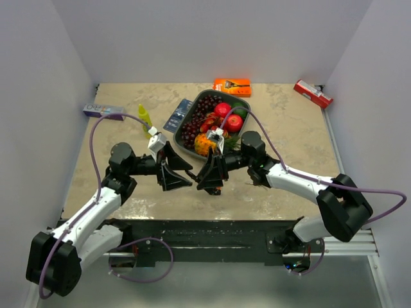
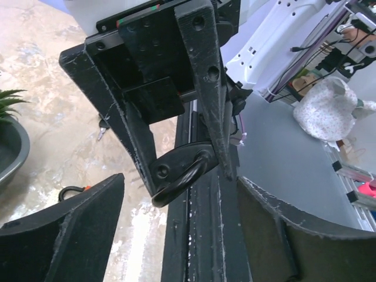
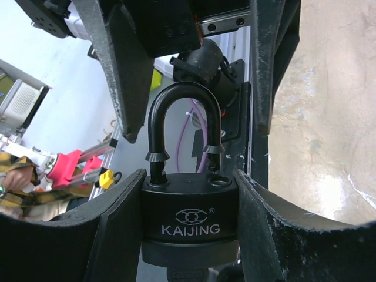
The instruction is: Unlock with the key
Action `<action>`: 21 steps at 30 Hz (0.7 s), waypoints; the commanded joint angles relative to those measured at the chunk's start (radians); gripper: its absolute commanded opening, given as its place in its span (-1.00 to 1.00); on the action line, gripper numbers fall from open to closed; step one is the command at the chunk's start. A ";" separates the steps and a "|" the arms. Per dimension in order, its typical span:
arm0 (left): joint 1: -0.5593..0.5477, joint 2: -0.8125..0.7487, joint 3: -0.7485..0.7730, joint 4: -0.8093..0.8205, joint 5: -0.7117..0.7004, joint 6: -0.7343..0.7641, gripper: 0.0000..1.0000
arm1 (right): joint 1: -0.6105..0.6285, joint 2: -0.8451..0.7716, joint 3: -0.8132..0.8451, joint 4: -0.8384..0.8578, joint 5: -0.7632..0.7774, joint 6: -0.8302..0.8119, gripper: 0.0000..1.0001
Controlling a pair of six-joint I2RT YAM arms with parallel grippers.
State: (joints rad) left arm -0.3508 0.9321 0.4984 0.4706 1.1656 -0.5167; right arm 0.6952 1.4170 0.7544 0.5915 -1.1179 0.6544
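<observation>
A black metal padlock (image 3: 189, 220), stamped KAIJING, is pinched between the right fingers (image 3: 117, 223); its matte body is squarish with rounded corners. Its glossy arched shackle (image 3: 185, 94) has one leg lifted clear of its hole, so the unlocking looks done. The scuffed black left fingers (image 3: 126, 76) stand spread either side of the shackle. I cannot see the key.

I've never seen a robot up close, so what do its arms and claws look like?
The left arm and right arm are white shells between chunky black joints. A purple cable loops along each. The left gripper and right gripper are black, each with two wedge-shaped fingers scuffed pale at the edges, and a small white camera on the wrist.
</observation>
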 commanded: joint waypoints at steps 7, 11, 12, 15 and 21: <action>-0.037 0.011 0.005 0.109 -0.001 -0.042 -0.19 | 0.001 -0.043 0.037 -0.042 0.032 -0.077 -1.00; -0.040 0.017 0.011 0.051 -0.024 -0.014 -0.85 | 0.001 -0.050 0.056 -0.171 0.130 -0.186 -1.00; -0.040 0.022 0.017 0.037 -0.029 -0.009 -0.92 | 0.000 -0.053 0.059 -0.192 0.150 -0.225 -1.00; -0.043 0.042 0.028 -0.001 -0.049 -0.002 -1.00 | 0.001 -0.067 0.069 -0.278 0.277 -0.289 -1.00; -0.057 0.083 0.077 -0.127 -0.139 0.041 -1.00 | 0.010 -0.096 0.080 -0.360 0.538 -0.331 -1.00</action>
State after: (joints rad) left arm -0.3756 1.0019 0.4984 0.3943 1.0622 -0.5274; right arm 0.6949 1.3556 0.7635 0.2600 -0.8665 0.3714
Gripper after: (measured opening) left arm 0.118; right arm 0.578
